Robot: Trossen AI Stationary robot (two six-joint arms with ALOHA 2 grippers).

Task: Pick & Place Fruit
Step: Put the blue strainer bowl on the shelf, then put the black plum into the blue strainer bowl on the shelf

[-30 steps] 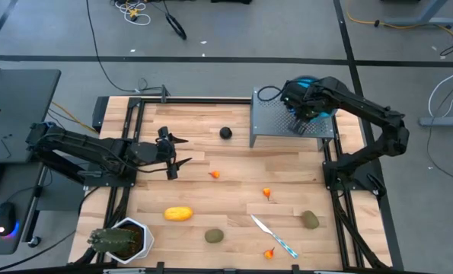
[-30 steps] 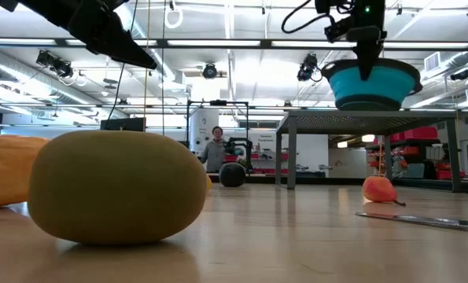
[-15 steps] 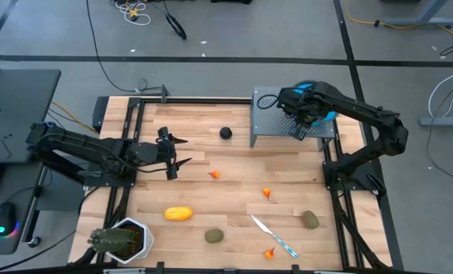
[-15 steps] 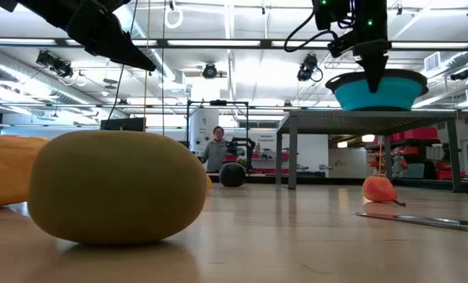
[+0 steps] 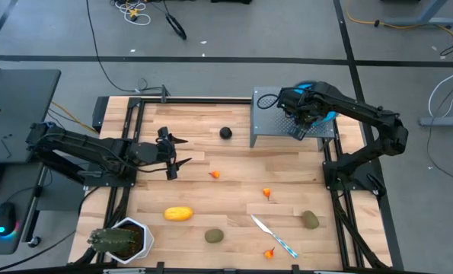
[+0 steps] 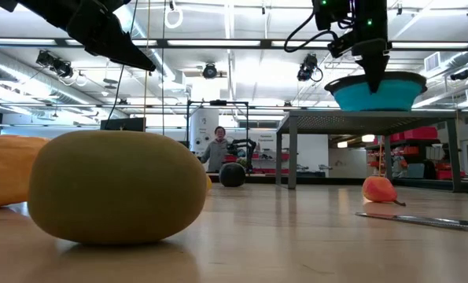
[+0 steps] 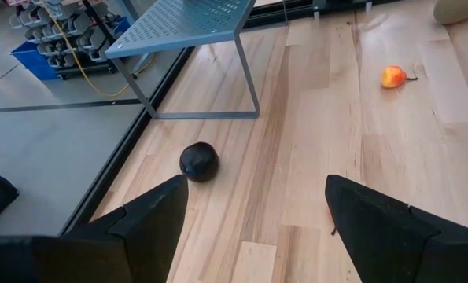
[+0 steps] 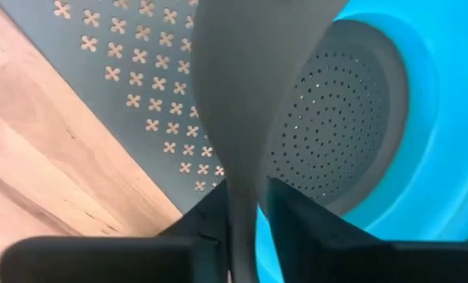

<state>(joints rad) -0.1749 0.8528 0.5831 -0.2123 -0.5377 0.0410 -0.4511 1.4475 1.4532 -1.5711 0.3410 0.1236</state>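
Seven fruit pieces: all lie loose on the bench, with none in the bowl yet. You have the yellow oblong one [image 5: 178, 215], two olive-brown ones [image 5: 214, 236] [image 5: 310, 220], the black ball [image 5: 225, 132] and three orange-red bits [image 5: 215, 174] [image 5: 267, 192] [image 5: 269, 253].
Blue bowl [image 6: 407, 90]: a second ago it hung above the grey perforated platform [image 5: 272, 122]. It has since come down and looks seated on the platform top.
Right gripper [image 6: 373, 79]: narrow, opening around the bowl's rim from above. Your next job looks like lifting clear.
Left gripper [image 7: 256, 182]: wide and empty, unmoved over the bench's left side, with the black ball ahead of it.
Meaning for you: the bowl appears to be placed, so fruit picking can likely begin. The ball is the nearest piece to the platform.
Knife [image 5: 273, 237]: it lies among the near pieces, so keep clear of it.
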